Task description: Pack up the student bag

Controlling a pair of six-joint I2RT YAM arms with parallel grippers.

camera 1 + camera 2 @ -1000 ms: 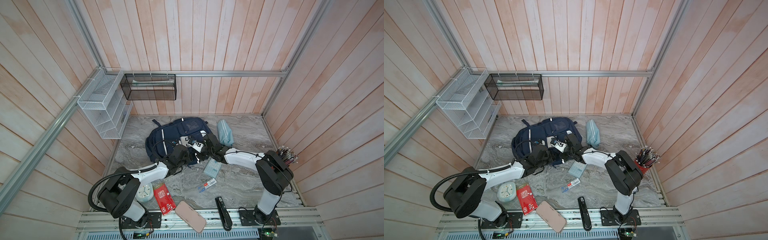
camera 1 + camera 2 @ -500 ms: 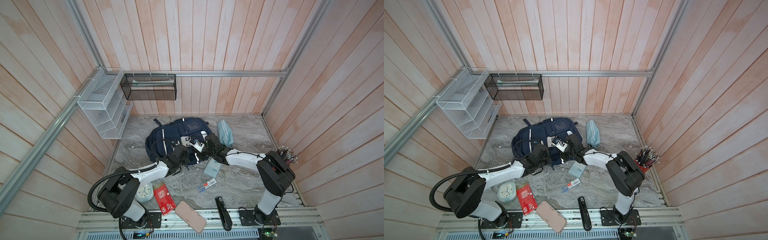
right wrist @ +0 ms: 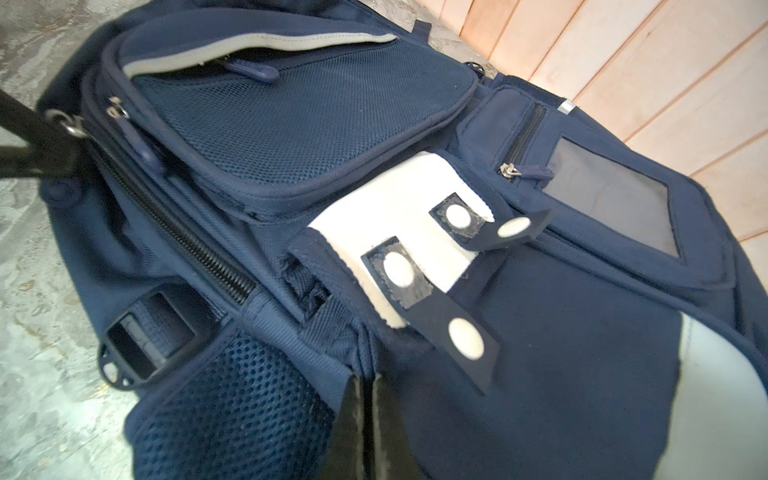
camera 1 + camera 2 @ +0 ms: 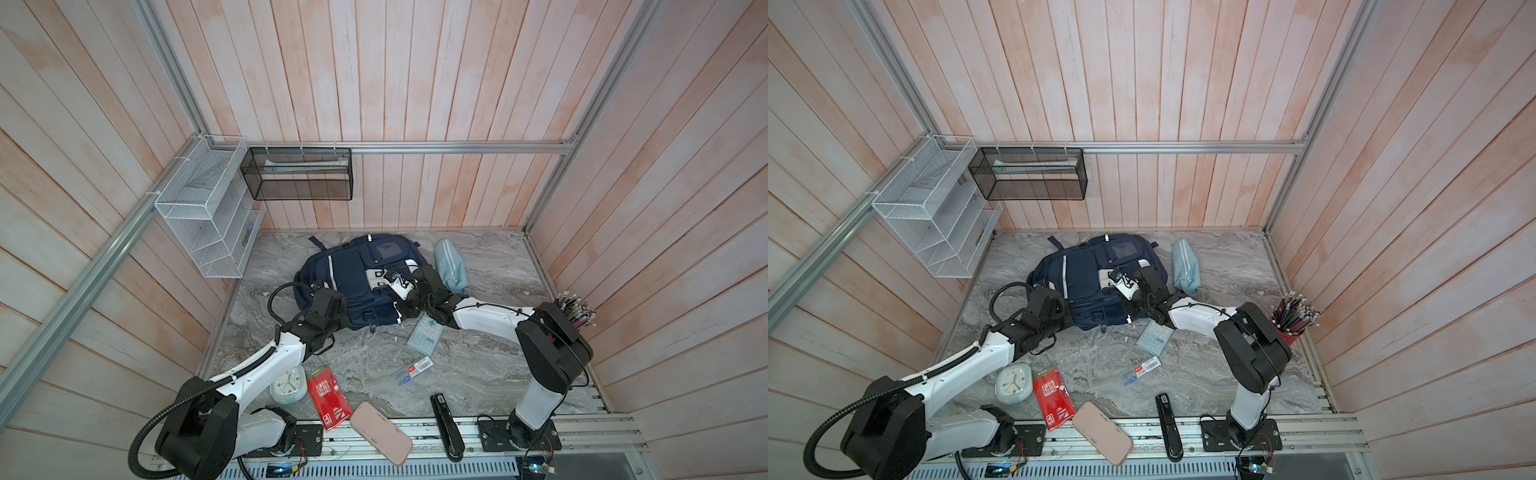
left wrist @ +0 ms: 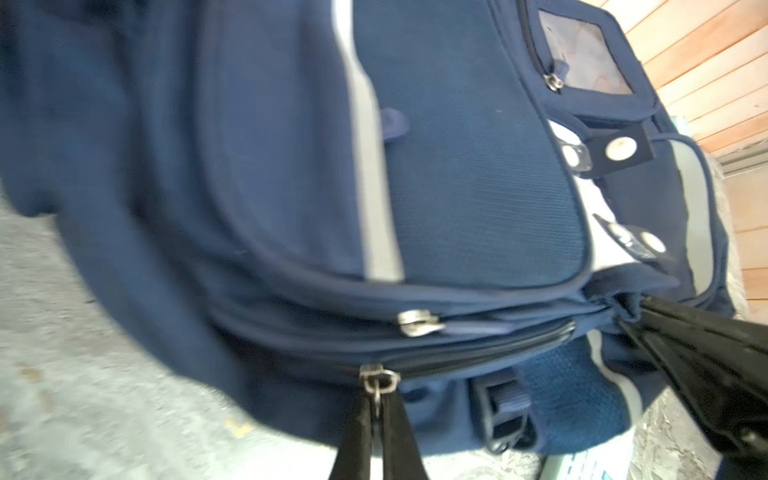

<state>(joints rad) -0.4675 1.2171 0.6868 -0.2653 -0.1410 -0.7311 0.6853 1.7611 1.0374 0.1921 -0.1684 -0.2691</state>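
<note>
Robotics test cell staged as a study corner. Indicators: wood-plank walls (image 4: 374, 83) braced by aluminium profile rails (image 4: 457, 146); marble-pattern tabletop (image 4: 490, 374); white wire rack (image 4: 199, 216) and black mesh shelf (image 4: 297, 178) hung on the walls; two arm bases (image 4: 519, 430) bolted to a slotted front rail (image 4: 602, 432); student bag (image 4: 353, 270) and pencil cup (image 4: 1292, 322) on the tabletop.

Even, bright daylight — soft shadows, bowed wide-angle edges, blurred left-wrist close-up.

Navy student bag (image 4: 357, 274), lying flat, partly unzipped
</note>
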